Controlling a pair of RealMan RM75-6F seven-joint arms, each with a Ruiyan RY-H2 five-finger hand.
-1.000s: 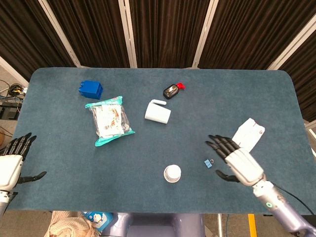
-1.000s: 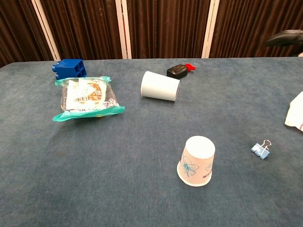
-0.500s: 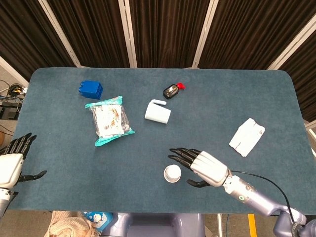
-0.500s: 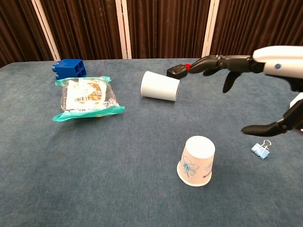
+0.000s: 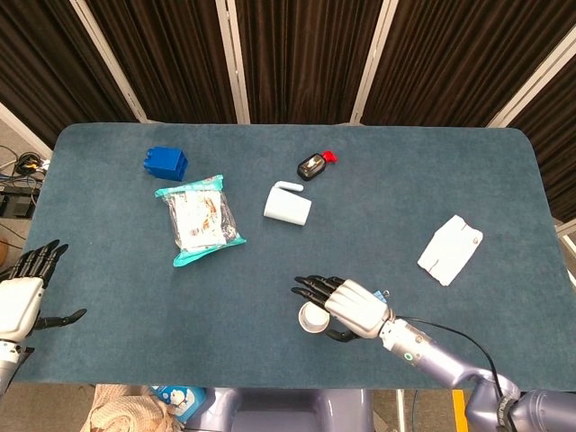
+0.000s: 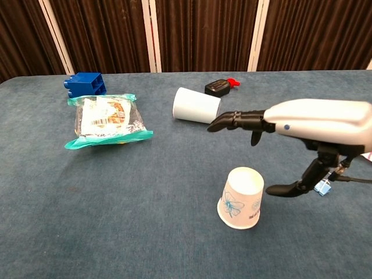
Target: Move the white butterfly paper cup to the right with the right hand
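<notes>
The white butterfly paper cup (image 6: 240,197) stands upside down near the table's front edge, a blue butterfly printed on its side; from above it shows as a white ring (image 5: 313,317). My right hand (image 6: 302,129) hovers just right of and above the cup, fingers spread toward the left and thumb low beside the cup's right side, holding nothing. In the head view that hand (image 5: 346,305) partly overlaps the cup's right rim. My left hand (image 5: 20,301) rests open off the table's left front corner.
A plain white cup (image 6: 196,106) lies on its side mid-table. A snack packet (image 6: 107,120) and blue block (image 6: 85,83) sit at the left, a black and red object (image 6: 220,86) at the back. A folded white cloth (image 5: 450,249) lies right; a blue binder clip (image 6: 320,186) shows behind the thumb.
My right hand has swept leftward from the table's right side to the cup, now with the thumb close beside it. The cup and left hand have not moved.
</notes>
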